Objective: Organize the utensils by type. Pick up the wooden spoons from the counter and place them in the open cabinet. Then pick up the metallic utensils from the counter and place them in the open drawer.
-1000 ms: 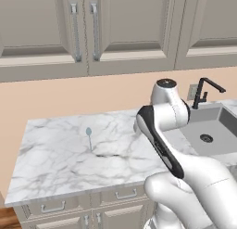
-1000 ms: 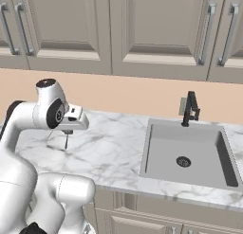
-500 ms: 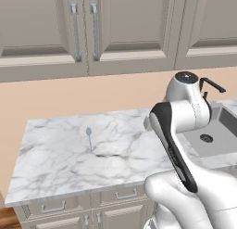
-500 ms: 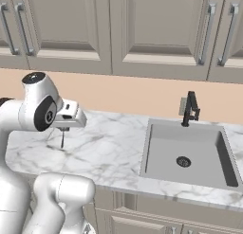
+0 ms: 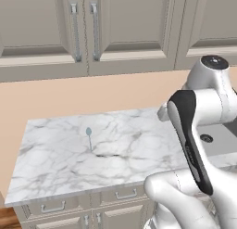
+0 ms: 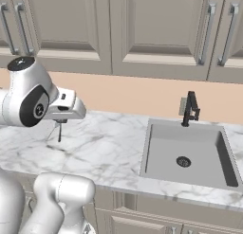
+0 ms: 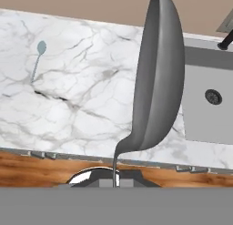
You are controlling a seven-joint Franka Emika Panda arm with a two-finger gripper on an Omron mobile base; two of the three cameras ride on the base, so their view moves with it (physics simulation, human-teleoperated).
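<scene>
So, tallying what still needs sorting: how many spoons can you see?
2: a teal spoon lying on the marble counter, and a grey metal spoon held in the gripper. Others may be hidden.

A slim pale teal-blue metallic spoon [image 5: 89, 136] lies flat on the white, grey-veined marble desk [image 5: 55, 163], its small oval bowl towards the back wall and its thin handle running towards the front edge. A silver-grey metallic spoon [image 7: 157, 78] stands upright above the desk, large in the hand view, bowl up, thin handle at the bottom, gripped by the closed tool [image 7: 114, 176].
</scene>
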